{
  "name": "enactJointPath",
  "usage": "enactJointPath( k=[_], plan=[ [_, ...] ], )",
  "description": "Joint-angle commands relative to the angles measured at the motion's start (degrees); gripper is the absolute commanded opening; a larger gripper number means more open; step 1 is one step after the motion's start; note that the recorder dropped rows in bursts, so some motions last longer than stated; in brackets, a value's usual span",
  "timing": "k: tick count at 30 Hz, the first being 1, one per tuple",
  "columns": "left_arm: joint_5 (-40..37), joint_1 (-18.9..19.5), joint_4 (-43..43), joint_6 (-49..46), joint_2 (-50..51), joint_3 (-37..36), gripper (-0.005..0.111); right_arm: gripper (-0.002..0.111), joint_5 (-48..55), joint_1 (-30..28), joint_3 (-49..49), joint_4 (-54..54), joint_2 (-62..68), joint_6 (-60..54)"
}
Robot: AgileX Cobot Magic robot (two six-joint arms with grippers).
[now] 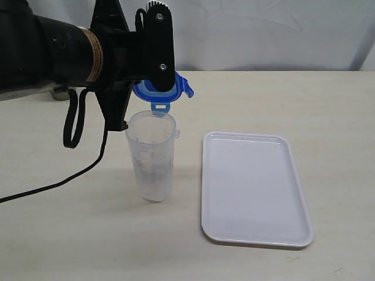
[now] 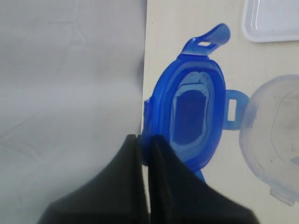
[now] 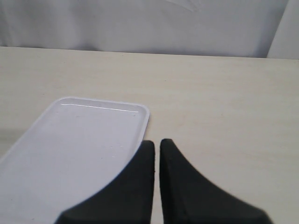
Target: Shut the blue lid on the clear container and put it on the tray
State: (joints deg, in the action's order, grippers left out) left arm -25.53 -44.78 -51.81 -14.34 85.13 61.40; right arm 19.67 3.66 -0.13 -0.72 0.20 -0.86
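The clear container (image 1: 152, 158) stands upright on the table, left of the tray (image 1: 252, 187). Just above its rim hangs the blue lid (image 1: 158, 93), tilted, with its tabs flared out. My left gripper (image 1: 161, 79) is shut on the lid's edge. In the left wrist view the black fingertips (image 2: 161, 144) pinch the rim of the blue lid (image 2: 189, 121), and the clear container's mouth (image 2: 275, 135) lies beside it. The right gripper (image 3: 157, 142) is shut on nothing, above the table beside the tray's corner (image 3: 93, 135). The right arm is out of the exterior view.
A black cable (image 1: 76, 134) hangs in a loop from the left arm and trails off across the table to the left. A white cloth backdrop (image 1: 263, 35) closes off the back of the table.
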Motion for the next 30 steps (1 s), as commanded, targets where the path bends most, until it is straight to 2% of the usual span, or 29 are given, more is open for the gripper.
enactJointPath(
  k=[1, 17, 30],
  plan=[
    [0.3, 0.2, -0.8, 1.1, 1.3, -0.1, 0.0, 0.004, -0.1, -0.2, 0.1, 0.1, -0.2, 0.2],
    [-1.8, 0.1, -3.0, 8.3, 0.7, -0.1, 0.0, 0.004, -0.1, -0.2, 0.1, 0.1, -0.2, 0.2],
    [-4.7, -2.0, -3.5, 8.6, -0.6, -0.1, 0.0, 0.004, -0.1, -0.2, 0.1, 0.1, -0.2, 0.2]
  ],
)
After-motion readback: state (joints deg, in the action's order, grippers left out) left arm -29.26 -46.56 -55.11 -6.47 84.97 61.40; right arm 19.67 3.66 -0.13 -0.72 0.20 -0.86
